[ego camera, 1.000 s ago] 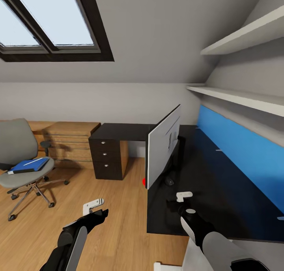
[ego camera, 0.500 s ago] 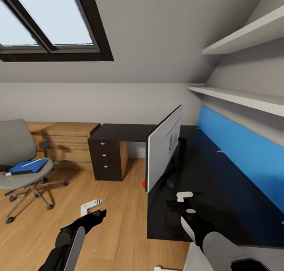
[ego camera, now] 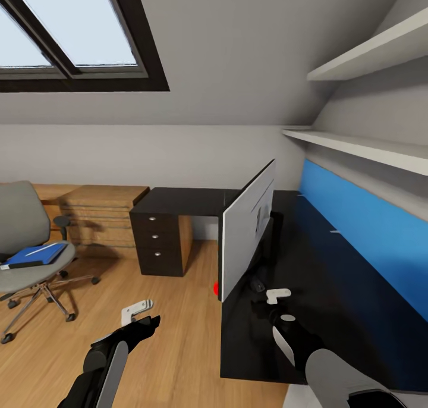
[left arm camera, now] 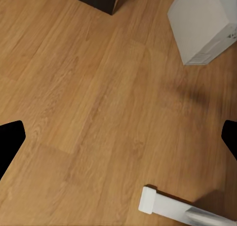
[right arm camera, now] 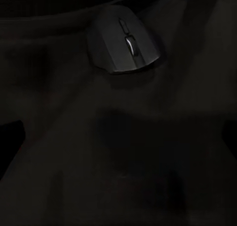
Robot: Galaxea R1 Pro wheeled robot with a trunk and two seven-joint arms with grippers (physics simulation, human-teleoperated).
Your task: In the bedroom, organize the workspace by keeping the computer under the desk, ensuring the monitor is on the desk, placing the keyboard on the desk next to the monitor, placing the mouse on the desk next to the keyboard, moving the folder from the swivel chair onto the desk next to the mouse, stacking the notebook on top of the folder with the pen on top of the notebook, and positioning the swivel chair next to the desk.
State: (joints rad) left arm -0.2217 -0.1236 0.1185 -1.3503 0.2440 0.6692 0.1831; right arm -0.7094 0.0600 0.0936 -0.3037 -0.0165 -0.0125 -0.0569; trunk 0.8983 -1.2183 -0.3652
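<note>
Skylight (ego camera: 71, 33) and sloping pale walls frame the bedroom as we look down over both arms from the head. We see the monitor (ego camera: 246, 232) standing on the black desk (ego camera: 333, 289) near its front edge, its pale back turned toward us, a red dot at its lower corner. Just beside its foot lies the black mouse (ego camera: 257, 285), which our right wrist view shows resting on the dark desk top (right arm camera: 123, 45). Our right gripper (ego camera: 268, 301) hovers over the desk near the mouse, apart from it; its fingers appear spread at the wrist view's edges, holding nothing. Our left gripper (ego camera: 139, 316) hangs over the wood plank floor (ego camera: 172, 348), jaws likewise spread and empty. The left wrist view shows a light grey computer tower (left arm camera: 202, 23) standing on the floor. Well apart, at the room's left, the swivel chair (ego camera: 27, 259) carries the blue folder (ego camera: 32, 255) on its seat, with a thin white pen on top. Black drawers (ego camera: 159, 241) with silver knobs stand under the desk's far end, beside a wooden drawer chest (ego camera: 104, 215).
</note>
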